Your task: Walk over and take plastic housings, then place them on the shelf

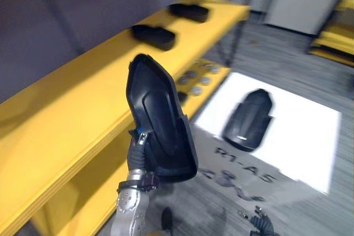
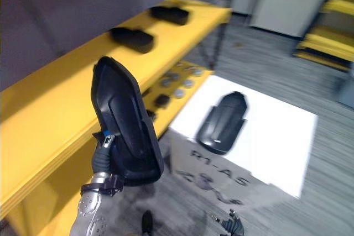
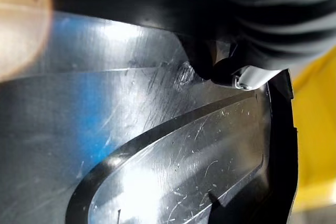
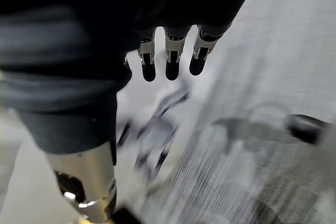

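My left hand (image 1: 136, 157) holds a black plastic housing (image 1: 160, 125) upright, just off the front edge of the yellow shelf (image 1: 66, 109). Its fingers are curled on the housing's left edge, mostly hidden behind it. The left wrist view shows the housing's scratched glossy face (image 3: 157, 156) up close. Two more black housings (image 1: 154, 36) (image 1: 189, 11) lie on the shelf's top board, further along. Another housing (image 1: 249, 120) lies on a white box (image 1: 310, 136). My right hand (image 4: 170, 61) hangs low with relaxed fingers and holds nothing.
The shelf's lower board carries several small round grey parts (image 1: 196, 78). The white box stands on grey carpet close to the shelf's right side. Another yellow rack (image 1: 337, 40) stands at the far right.
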`<state>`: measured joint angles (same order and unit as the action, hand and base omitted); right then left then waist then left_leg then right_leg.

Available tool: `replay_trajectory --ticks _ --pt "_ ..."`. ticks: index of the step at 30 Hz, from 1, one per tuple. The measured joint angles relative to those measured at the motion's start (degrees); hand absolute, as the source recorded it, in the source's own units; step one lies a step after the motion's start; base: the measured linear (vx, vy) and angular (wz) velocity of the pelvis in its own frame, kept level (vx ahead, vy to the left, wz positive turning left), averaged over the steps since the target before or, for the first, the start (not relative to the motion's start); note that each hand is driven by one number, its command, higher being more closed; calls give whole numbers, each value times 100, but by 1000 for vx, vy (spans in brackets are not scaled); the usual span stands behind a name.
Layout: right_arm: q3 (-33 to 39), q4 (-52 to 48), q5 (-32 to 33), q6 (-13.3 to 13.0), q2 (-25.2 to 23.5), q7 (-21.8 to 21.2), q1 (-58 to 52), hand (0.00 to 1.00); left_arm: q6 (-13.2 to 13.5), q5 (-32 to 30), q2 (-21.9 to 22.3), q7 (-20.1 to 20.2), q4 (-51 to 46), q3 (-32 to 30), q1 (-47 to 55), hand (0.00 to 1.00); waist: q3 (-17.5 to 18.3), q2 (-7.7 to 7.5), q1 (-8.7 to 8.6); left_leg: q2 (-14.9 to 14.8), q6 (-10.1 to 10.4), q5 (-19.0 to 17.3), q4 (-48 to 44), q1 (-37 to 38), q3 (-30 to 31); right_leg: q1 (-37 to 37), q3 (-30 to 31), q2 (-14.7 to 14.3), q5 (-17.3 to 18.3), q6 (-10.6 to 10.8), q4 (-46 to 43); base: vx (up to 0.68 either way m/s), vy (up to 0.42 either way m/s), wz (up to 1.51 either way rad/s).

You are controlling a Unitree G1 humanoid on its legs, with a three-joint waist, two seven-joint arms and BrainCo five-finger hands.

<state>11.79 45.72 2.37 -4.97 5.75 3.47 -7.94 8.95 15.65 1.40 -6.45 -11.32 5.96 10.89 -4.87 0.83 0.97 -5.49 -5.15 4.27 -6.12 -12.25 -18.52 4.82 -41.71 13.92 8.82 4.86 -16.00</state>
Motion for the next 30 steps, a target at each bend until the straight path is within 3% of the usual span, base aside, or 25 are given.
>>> replay_trajectory --ticks 2,4,6,7,8,9,10,13,14,16,18,20,21,25,30 --pt "-121 -271 -75 -8 1 -4 29 0 35 48 -3 -44 -24 -96 79 100 -32 -133 158 255 127 -183 -80 48 200 228 -164 202 14 36 -50 168 177 113" --pt "-124 -438 -120 -9 -102 -7 139 0 36 82 11 -56 -35 -217 97 100 -53 -217 225 506 64 -398 -254 -9 299 391 -190 386 12 37 -59 155 197 68" --pt "-248 -493 -278 34 -242 -20 142 0 21 100 58 -55 -40 -200 112 100 -94 -288 317 753 -89 -853 -756 5 334 514 -216 882 -67 80 -735 204 266 63" --pt "-313 -501 -304 55 -271 -28 126 0 5 98 62 -56 -41 -190 111 100 -105 -298 318 824 -89 -933 -857 64 429 496 -109 1029 -124 -20 -1080 217 245 66" --pt "-342 -530 -354 91 -377 -45 93 0 -29 93 44 -61 -56 -127 102 100 -117 -285 243 913 -145 -1090 -989 183 641 182 569 1216 -276 -496 -1952 227 213 73" --pt "-395 -590 -371 124 -443 -53 59 0 -28 89 33 -62 -83 -58 94 100 -107 -273 177 920 -160 -1178 -1063 217 794 -154 1291 1097 -147 -493 -2477 237 160 99" --pt "-458 -685 -373 134 -530 -56 18 0 -26 47 20 -64 -92 86 42 100 -100 -299 149 938 -99 -1232 -1027 318 1004 -661 2297 737 113 -186 -2846 278 149 78" --pt "-515 -717 -414 140 -679 -52 -78 0 -29 -36 -5 -79 -28 403 -171 100 -103 -389 121 1050 -124 -1219 -939 557 1368 -1325 3359 175 483 128 -2333 254 69 62" --pt "-517 -718 -419 142 -687 -53 -94 0 -29 -38 -5 -82 -14 435 -207 100 -104 -390 113 1063 -124 -1219 -929 586 1405 -1352 3434 122 503 156 -2238 208 -9 78" --pt "-515 -718 -448 158 -760 -43 -209 0 -27 -189 7 -95 125 687 -544 100 -93 -419 -6 1170 -75 -1247 -904 775 1745 -1539 4166 -319 547 212 -1260 186 -49 102" --pt "-516 -751 -447 160 -829 -37 -303 0 -25 -260 8 -91 129 810 -652 100 -41 -502 -27 1208 25 -1315 -890 829 1747 -1578 4314 -377 467 194 -733 159 -96 82" --pt "-564 -783 -446 180 -880 -38 -415 0 21 -367 13 -91 130 927 -663 100 73 -688 22 1253 59 -1397 -865 938 1744 -1554 4272 -361 93 63 -315 194 -167 54" --pt "-527 -785 -446 184 -876 -35 -457 0 26 -387 22 -91 174 928 -630 100 150 -748 5 1214 170 -1479 -922 962 1738 -1448 4260 -390 -280 168 -188 205 -224 19" --pt "-498 -778 -447 184 -885 -27 -374 0 33 -444 122 -94 467 968 -630 100 315 -653 59 626 453 -1648 -871 1103 1510 -1082 4225 -951 -555 -69 478 163 -220 -23" --pt "-376 -604 -472 187 -860 -24 -488 0 -33 -706 119 -115 845 1228 -660 100 472 -631 -19 417 720 -1549 -407 1387 1382 -914 4266 -1169 -636 -194 805 87 -148 -14"
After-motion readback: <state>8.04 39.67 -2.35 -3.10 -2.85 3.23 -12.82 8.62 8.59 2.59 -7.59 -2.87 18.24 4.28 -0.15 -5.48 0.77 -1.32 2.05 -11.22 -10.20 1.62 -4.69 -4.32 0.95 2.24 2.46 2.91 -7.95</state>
